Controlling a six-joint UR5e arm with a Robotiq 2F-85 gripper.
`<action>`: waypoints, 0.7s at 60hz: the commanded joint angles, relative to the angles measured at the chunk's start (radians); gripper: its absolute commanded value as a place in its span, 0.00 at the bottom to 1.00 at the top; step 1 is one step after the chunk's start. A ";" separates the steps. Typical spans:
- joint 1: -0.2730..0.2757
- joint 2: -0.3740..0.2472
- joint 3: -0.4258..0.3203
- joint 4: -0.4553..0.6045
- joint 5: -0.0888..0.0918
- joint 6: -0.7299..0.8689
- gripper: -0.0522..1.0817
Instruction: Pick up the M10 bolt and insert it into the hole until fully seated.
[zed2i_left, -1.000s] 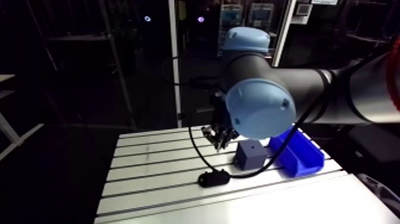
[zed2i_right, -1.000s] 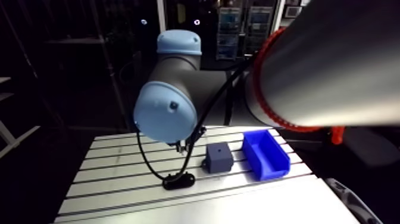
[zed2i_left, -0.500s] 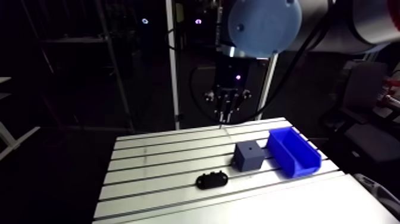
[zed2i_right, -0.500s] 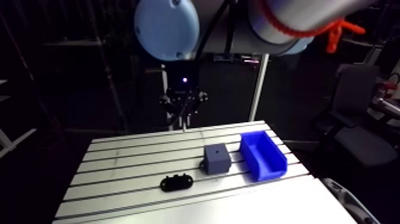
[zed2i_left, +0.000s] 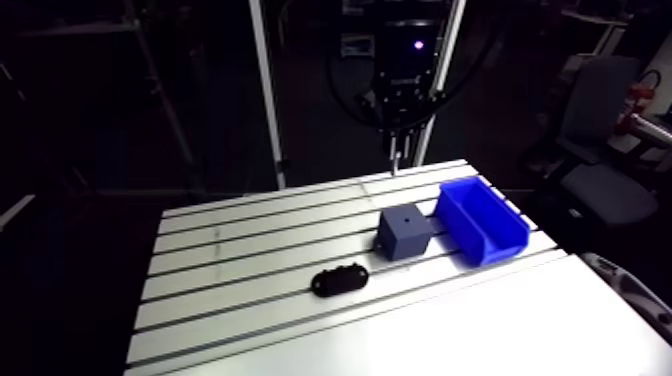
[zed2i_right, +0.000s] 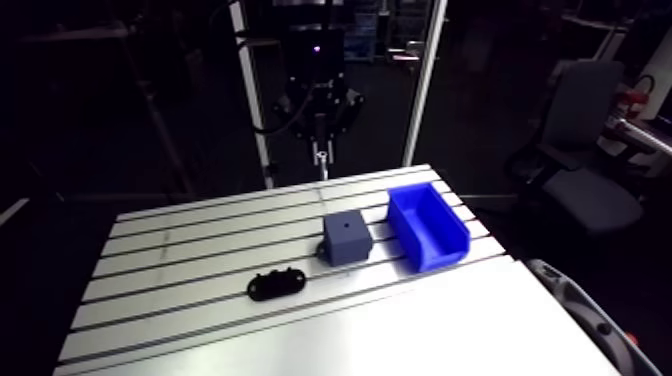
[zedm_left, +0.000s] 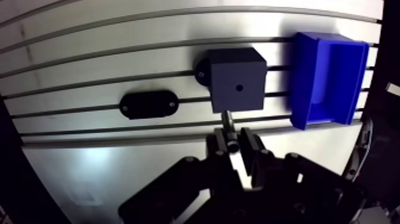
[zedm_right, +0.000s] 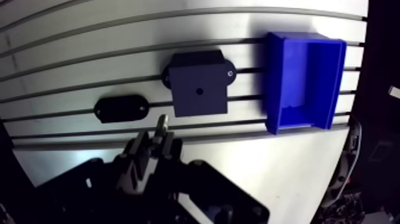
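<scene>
1. Arm view: the arm comes down from above with the wrist vertical. The gripper (zed2i_left: 398, 128) hangs high over the far edge of the table (zed2i_left: 240, 250). The M10 bolt (zed2i_left: 396, 153) points down from it, well above everything on the table.
2. Arm view: the dark blue block (zed2i_left: 405, 232) stands near the blue bin (zed2i_left: 482, 222), with a small gap between them. The bin is close to a side edge of the table. The black oval part (zed2i_left: 340, 281) lies apart from the block, and beyond it the table is bare.
3. Wrist view: the two fingers are closed on the bolt. Its shank sticks out ahead of them, toward the block. The hole (zedm_left: 238, 87) in the block's top is uncovered.
</scene>
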 joint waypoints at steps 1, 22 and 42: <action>-0.021 0.040 -0.030 0.056 -0.027 -0.003 1.00; -0.040 0.051 0.001 -0.004 -0.030 -0.009 1.00; -0.054 0.067 0.026 -0.009 -0.004 0.003 1.00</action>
